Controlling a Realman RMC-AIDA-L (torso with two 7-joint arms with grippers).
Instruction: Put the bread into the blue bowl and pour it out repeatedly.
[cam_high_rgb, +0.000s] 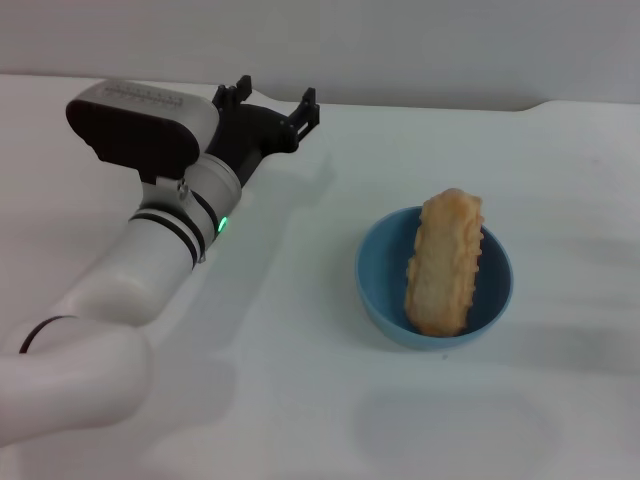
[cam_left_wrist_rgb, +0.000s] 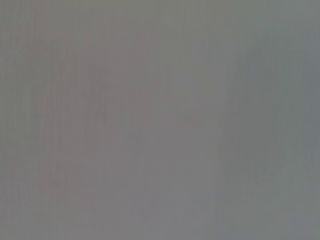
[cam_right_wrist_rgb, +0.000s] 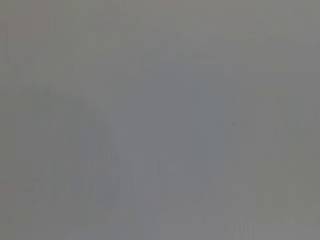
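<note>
Orange-tan bread (cam_high_rgb: 446, 262) lies propped inside the blue bowl (cam_high_rgb: 379, 281) on the white table (cam_high_rgb: 300, 400), one end down in the bowl, the other resting up over its far rim. Well apart on the left, the left gripper (cam_high_rgb: 271, 103) hovers near the table's far edge, its black fingers (cam_high_rgb: 306, 104) apart and holding nothing. Both wrist views show only featureless grey.
</note>
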